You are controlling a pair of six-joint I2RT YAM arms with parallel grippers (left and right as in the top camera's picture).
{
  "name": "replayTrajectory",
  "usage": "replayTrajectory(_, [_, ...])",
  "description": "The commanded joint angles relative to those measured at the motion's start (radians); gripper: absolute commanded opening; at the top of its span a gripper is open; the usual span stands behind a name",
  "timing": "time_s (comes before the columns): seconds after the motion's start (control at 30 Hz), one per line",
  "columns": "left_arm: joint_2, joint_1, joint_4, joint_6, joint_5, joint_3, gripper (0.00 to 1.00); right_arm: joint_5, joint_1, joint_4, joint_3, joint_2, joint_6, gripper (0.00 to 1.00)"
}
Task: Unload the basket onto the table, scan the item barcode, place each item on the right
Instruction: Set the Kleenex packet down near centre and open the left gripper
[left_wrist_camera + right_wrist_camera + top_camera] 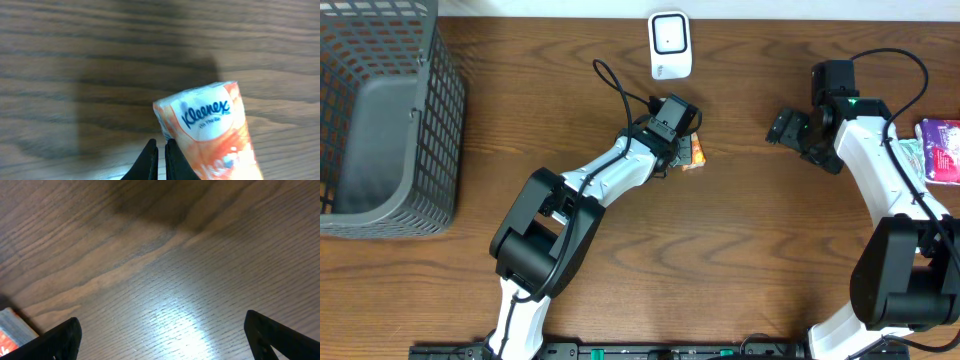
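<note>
My left claw (161, 150) is pinched shut, seemingly on the tissue pack's (210, 130) corner. The pack slants away rightward, scanner (670, 45) just ahead. Right claw (786, 128) spread, farther off.

Left gripper (681, 133) perhaps atop orange packet (695, 153)
</note>
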Motion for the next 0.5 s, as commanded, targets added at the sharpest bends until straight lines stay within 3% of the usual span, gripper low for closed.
replayTrajectory(0.0, [0.015,0.004,0.019,-0.004,0.077,0.008,0.08,0.009,0.000,-0.001,0.014,0.010,0.011,0.99])
replayTrajectory(0.47, [-0.019,0.018,0.000,0.045,0.095,0.009,0.08,0.009,0.002,-0.001,0.014,0.010,0.011,0.99])
